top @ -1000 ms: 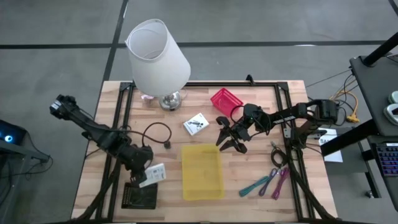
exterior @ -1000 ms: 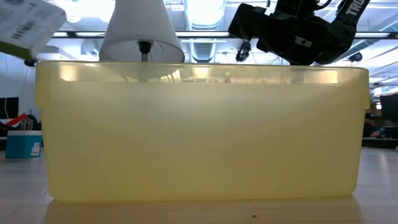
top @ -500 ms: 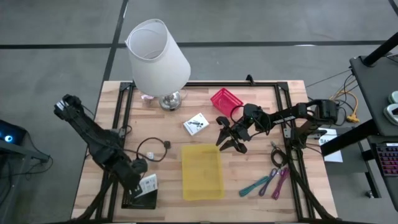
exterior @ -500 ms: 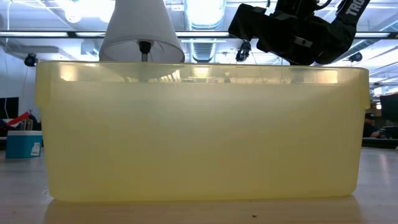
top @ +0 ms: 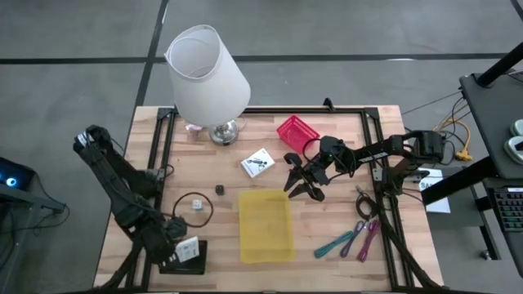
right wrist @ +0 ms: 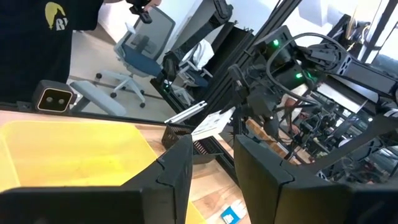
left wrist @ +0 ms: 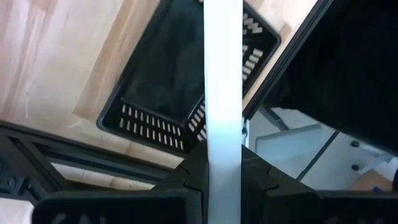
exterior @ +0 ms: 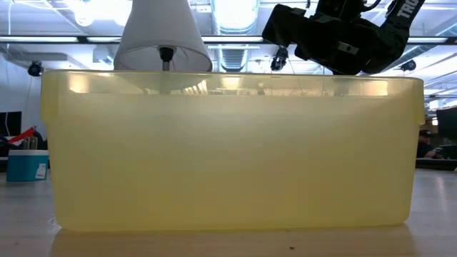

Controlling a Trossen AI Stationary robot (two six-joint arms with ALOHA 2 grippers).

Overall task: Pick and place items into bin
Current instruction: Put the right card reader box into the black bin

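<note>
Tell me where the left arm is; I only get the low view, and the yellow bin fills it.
Observer: The left gripper is by the table's left edge, over a black tray, well clear of the yellow bin.
Operator: Holding anything?
Observer: Yes, its jaws are shut on a white card, seen edge-on in the left wrist view.
Operator: And the right one?
Observer: The right gripper hangs between the bin and a red basket, jaws apart, empty.

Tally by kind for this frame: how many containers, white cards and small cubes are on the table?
containers: 3 (yellow bin, red basket, black basket)
white cards: 2
small cubes: 2 (dark cube, white cube)
Total: 7
</note>
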